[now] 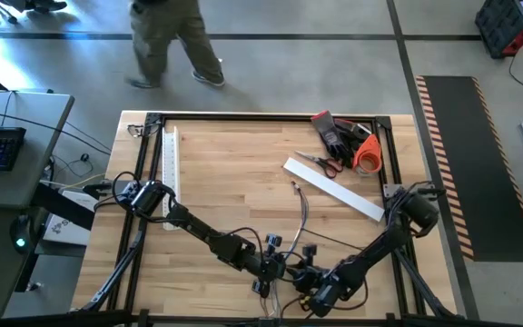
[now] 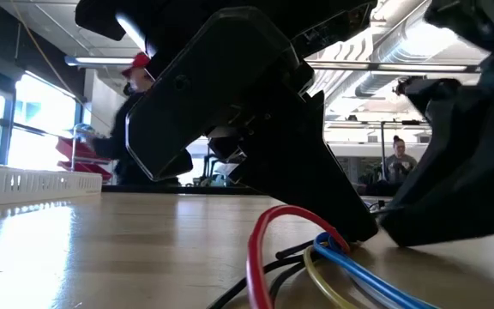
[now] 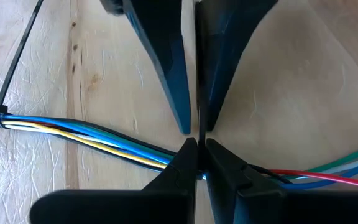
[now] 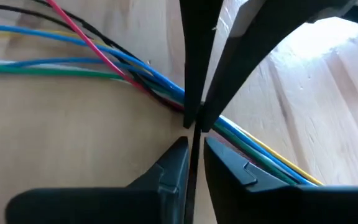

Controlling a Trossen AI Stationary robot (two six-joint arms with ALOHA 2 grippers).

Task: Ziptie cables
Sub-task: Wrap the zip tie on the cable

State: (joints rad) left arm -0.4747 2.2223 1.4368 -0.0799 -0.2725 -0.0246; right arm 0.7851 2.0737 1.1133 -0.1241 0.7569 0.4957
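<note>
Near table's front edge (image 1: 243, 320), pinched zip tie

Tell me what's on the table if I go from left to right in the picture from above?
White slotted duct → left pincer → cables → right pincer → white strip, with scissors, gloves and an orange tape roll behind it.

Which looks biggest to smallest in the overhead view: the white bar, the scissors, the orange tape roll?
1. white bar, clearly the largest
2. scissors
3. orange tape roll; this is close to the scissors, shorter but bulkier
</note>
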